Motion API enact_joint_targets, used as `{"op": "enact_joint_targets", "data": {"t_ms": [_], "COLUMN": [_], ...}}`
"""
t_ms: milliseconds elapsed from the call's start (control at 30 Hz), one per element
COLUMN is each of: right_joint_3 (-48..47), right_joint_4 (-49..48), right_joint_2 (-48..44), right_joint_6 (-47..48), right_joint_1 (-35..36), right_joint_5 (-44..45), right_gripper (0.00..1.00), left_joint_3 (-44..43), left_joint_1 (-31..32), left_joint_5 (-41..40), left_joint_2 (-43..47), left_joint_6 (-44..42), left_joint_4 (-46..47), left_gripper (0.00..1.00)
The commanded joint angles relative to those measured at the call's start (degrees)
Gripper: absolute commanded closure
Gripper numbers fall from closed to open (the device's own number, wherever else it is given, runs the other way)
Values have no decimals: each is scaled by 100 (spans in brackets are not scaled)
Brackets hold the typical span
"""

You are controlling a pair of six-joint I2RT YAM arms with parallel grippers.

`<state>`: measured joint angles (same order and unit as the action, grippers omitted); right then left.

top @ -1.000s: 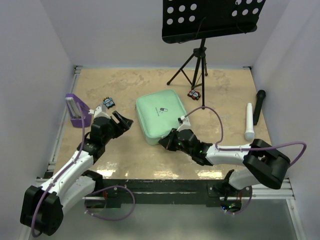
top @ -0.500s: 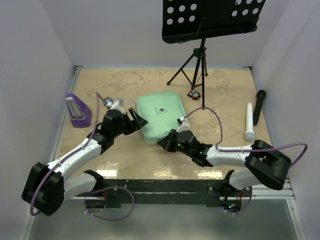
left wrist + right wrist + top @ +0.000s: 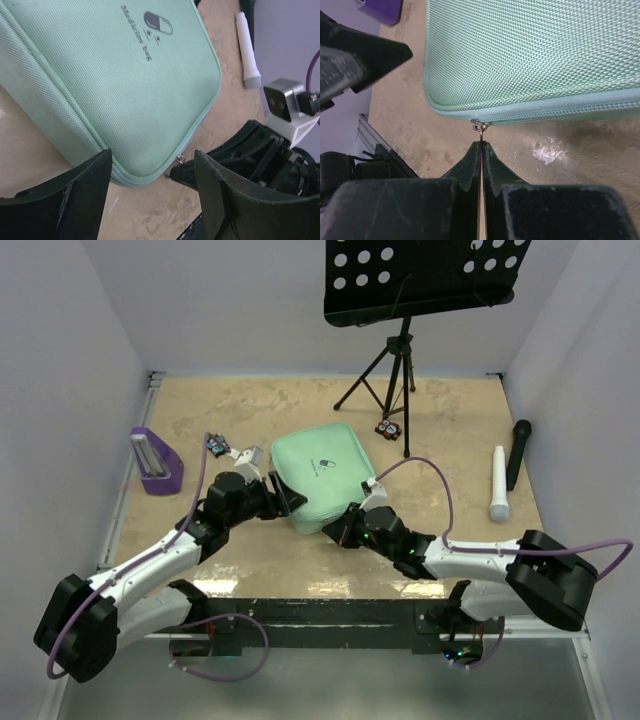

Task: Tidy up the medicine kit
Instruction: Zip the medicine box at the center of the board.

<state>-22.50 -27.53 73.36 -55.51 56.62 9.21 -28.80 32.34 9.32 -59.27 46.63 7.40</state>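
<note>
Two claws were at the mint-green square soft case [image 3: 125,75]: left claw [image 3: 152,156] spread, right claw [image 3: 481,145] pressed together by the zip pull [image 3: 480,126].

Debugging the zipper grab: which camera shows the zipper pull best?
Right wrist: the zipper pull hangs centred and sharp off the medicine kit edge, at the right gripper tips. Left wrist shows it small, at the kit's near corner. Top external: too small to make out.
</note>
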Motion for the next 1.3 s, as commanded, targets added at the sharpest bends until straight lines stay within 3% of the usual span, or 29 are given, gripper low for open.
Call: {"op": "enact_joint_targets", "data": {"t_ms": [0,100,267,533,800,1267], "right_joint_3": [53,44,70,149,299,317], "right_joint_4": [151,265,283,222,-7,-130], "right_joint_2": [-182,-208,-270,-463,-560,-498], "right_joint_6": [382,549,734,804,831,866], "right_joint_1": [42,42,42,42,42,42], "right_joint_5": [-156,-192,-332,-403,-508,-535], "right_gripper": [100,100,100,100,100,100], "left_joint_3": [287,226,181,199,551,366], "left_joint_1": [9,62,475,923,967,1196], "left_joint_5": [1175,1773,1757,1292,879,343], "left_joint_2": [74,-242,-454,-911,-1095,-1641], "left_joint_6": [-268,-382,-550,-594,-155,83], "left_joint_4": [1140,1317,1457,1598,2432,2240], "left_gripper": [30,32,32,30,28,28]}}
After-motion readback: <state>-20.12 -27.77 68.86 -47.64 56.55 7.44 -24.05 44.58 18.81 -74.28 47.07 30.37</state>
